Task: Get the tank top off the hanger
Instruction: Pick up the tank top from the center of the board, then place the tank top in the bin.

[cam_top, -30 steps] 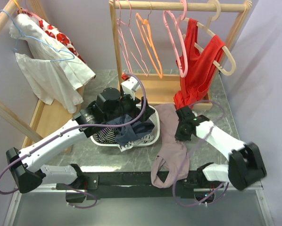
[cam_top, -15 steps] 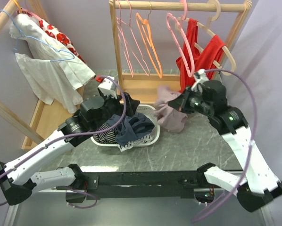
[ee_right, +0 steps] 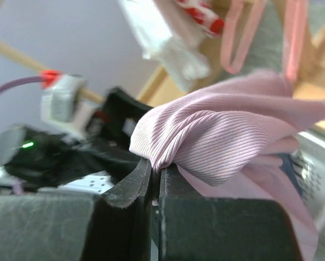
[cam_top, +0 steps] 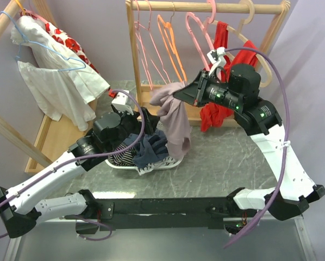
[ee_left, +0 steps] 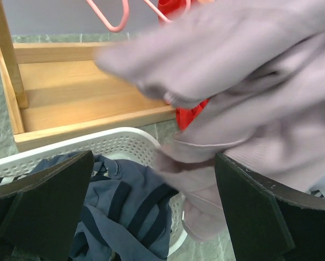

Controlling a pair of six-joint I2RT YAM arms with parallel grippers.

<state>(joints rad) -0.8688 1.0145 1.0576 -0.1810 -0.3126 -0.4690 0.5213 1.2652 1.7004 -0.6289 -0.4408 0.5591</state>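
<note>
A mauve ribbed tank top (cam_top: 173,117) hangs bunched from my right gripper (cam_top: 176,93), which is shut on its top fold, and it dangles over the right half of the white basket (cam_top: 176,159). In the right wrist view the fingers pinch the ribbed cloth (ee_right: 227,136) at the gripper (ee_right: 156,166). A red tank top (cam_top: 227,70) stays draped on a beige hanger (cam_top: 263,70) on the rail. My left gripper (cam_top: 151,120) is open above the basket. Its view shows the mauve cloth (ee_left: 249,109) just beyond the wide-apart gripper (ee_left: 152,157).
The wooden rack (cam_top: 206,7) holds empty pink (cam_top: 198,32) and orange (cam_top: 170,49) hangers. The basket holds blue (ee_left: 113,206) and striped clothes. A white and red-flowered garment (cam_top: 59,81) hangs on a second rack at the left. The rack's wooden base (ee_left: 86,98) lies behind the basket.
My right arm has lifted the mauve tank top off the table and swung it left, up over the basket. The left arm drew back earlier and now holds still.
</note>
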